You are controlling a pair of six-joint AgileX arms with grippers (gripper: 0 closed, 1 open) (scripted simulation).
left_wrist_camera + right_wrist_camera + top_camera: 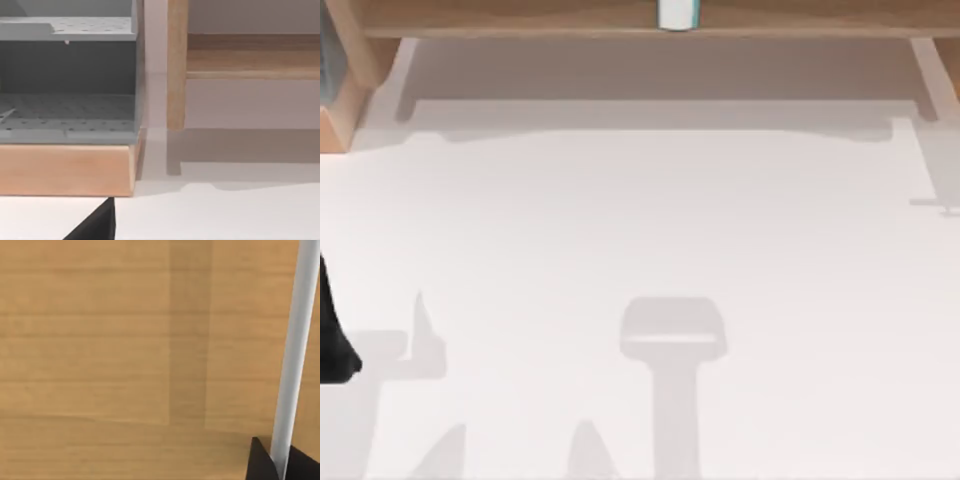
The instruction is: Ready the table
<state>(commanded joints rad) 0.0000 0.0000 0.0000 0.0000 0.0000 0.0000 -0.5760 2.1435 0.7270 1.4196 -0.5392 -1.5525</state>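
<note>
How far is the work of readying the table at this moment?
Done: the white table lies bare in front of the wooden shelf frame. In hand: the right gripper seems to hold a thin white edge before wood. The left gripper waits at the table's left edge. What is left cannot be told.

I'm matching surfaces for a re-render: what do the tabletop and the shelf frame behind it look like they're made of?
The table looks like matte white laminate or painted board: flat, unmarked, taking soft shadows without glare. The shelf frame looks like light brown wood with a satin finish; faint grain lines run along its boards.
</note>
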